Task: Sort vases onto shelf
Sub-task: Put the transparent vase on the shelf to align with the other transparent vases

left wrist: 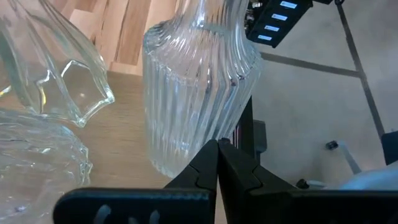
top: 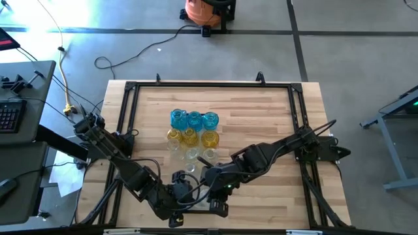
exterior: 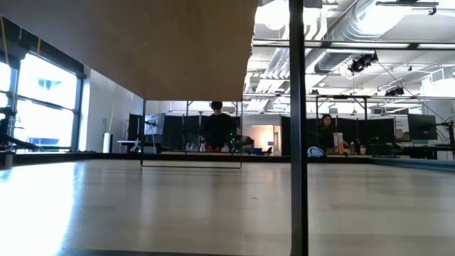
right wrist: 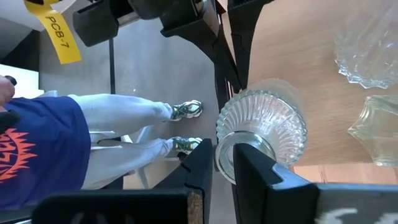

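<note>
Clear ribbed glass fills both wrist views: a clear ribbed vase [right wrist: 261, 134] has its rim between the right fingers [right wrist: 219, 165], which are not yet closed on it. Just beyond the left fingers [left wrist: 217, 163], pressed fully together and holding nothing, that same vase [left wrist: 196, 81] stands. Blue vases [top: 194, 119] and yellow vases [top: 191, 137] cluster farther up the desk [top: 261, 117], well ahead of both.
</note>
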